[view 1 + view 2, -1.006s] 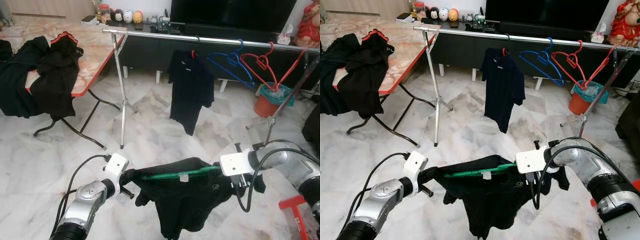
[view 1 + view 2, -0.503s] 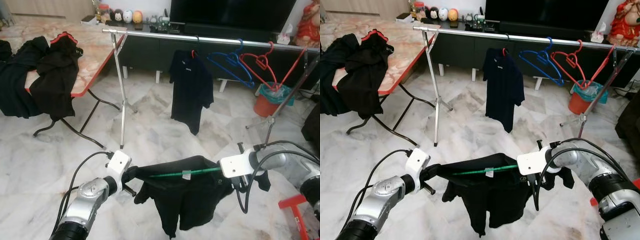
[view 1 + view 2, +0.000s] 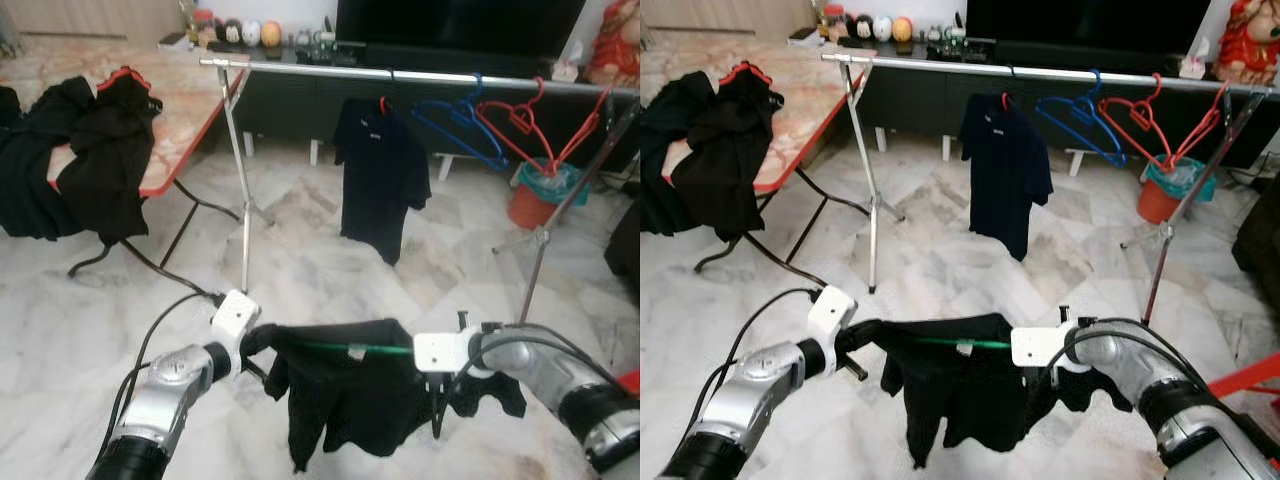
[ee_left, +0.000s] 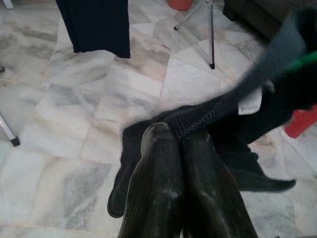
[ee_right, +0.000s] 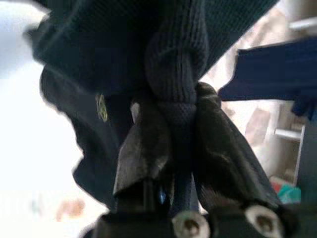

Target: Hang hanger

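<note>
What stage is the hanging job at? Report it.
Done: one dark shirt already hangs on the rail. In hand: the left end effector and right end effector hold a black shirt with a green neck band, stretched out. Left: carrying it to the rail and hanging it up.

Shirt [image 3: 350,385] stretched between my two grippers, rack [image 3: 420,76] beyond it with hangers [image 3: 500,120], table [image 3: 190,100] left, bin [image 3: 535,200] behind right.

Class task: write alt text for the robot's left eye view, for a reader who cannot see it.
Both pincers, left and right, hold a black shirt with a green neck band stretched between them above a marble floor. Beyond stands a metal clothes rail with a dark shirt and empty blue and red hangers.
</note>
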Motion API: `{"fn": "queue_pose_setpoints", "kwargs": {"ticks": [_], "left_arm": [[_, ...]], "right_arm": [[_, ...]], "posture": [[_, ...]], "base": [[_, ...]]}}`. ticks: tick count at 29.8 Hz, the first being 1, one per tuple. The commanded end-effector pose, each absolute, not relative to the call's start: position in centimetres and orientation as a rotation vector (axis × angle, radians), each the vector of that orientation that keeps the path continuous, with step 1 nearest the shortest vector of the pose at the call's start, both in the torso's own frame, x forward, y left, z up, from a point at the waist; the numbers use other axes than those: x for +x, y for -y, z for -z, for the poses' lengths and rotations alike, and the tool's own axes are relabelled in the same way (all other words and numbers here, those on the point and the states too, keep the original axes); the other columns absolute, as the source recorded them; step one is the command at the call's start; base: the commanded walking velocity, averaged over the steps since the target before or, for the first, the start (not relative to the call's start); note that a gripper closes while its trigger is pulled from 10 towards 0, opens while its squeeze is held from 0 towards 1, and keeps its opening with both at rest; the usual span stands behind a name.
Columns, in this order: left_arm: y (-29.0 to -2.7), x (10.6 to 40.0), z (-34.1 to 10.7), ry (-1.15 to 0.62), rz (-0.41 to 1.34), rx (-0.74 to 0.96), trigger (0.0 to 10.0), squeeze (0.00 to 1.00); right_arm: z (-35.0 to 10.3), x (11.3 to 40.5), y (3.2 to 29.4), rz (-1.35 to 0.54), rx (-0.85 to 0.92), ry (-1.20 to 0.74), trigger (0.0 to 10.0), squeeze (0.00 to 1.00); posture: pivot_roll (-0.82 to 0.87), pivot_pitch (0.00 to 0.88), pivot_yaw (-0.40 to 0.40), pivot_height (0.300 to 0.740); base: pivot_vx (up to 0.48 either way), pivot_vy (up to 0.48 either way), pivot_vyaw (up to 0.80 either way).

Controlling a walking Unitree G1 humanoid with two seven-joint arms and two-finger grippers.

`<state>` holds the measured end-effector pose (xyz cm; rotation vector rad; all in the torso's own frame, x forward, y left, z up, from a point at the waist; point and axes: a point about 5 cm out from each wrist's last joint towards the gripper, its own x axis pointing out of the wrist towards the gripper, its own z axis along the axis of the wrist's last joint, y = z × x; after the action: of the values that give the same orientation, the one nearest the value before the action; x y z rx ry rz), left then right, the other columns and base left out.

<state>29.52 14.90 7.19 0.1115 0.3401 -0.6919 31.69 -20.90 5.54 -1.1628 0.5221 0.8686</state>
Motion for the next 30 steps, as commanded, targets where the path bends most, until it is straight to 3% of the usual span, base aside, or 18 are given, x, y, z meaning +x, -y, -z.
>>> {"fn": "queue_pose_setpoints", "kwargs": {"ticks": [1, 6, 14, 19, 21, 30], "left_arm": [[-15.2, 30.1, -8.6, -0.297, 0.683, 0.127, 0.0, 0.0], [-14.5, 30.3, -9.8, -0.26, 0.715, 0.128, 0.0, 0.0], [-13.3, 30.7, -11.6, -0.194, 0.751, 0.136, 0.0, 0.0], [-11.9, 30.3, -11.8, -0.187, 0.818, 0.137, 0.0, 0.0], [-11.5, 30.1, -11.8, -0.187, 0.844, 0.132, 0.0, 0.0], [-11.0, 29.3, -11.7, -0.206, 0.911, 0.148, 0.0, 0.0]], "right_arm": [[-6.0, 32.4, 21.3, -0.752, -1.1, -0.517, 0.0, 0.0], [-5.7, 33.1, 19.0, -0.682, -1.031, -0.491, 0.0, 0.0], [-5.4, 33.3, 15.7, -0.75, -1.012, -0.473, 0.0, 0.0], [-6.6, 33.3, 10.4, -0.849, -0.716, -0.346, 0.0, 0.0], [-6.6, 33.2, 9.3, -0.854, -0.69, -0.34, 0.0, 0.0], [-7.2, 34.0, 7.8, -0.754, -0.56, -0.315, 0.0, 0.0]], "posture": [[0.04, 0.0, -0.013, 0.74], [0.04, 0.0, -0.012, 0.74], [0.05, 0.0, -0.015, 0.74], [0.04, 0.0, -0.016, 0.74], [0.04, 0.0, -0.017, 0.74], [0.05, 0.0, -0.02, 0.74]], "base": [[0.0, 0.0, 0.0], [0.0, 0.0, 0.0], [0.0, 0.0, 0.0], [0.0, 0.0, 0.0], [0.0, 0.0, 0.0], [0.0, 0.0, 0.0]]}}
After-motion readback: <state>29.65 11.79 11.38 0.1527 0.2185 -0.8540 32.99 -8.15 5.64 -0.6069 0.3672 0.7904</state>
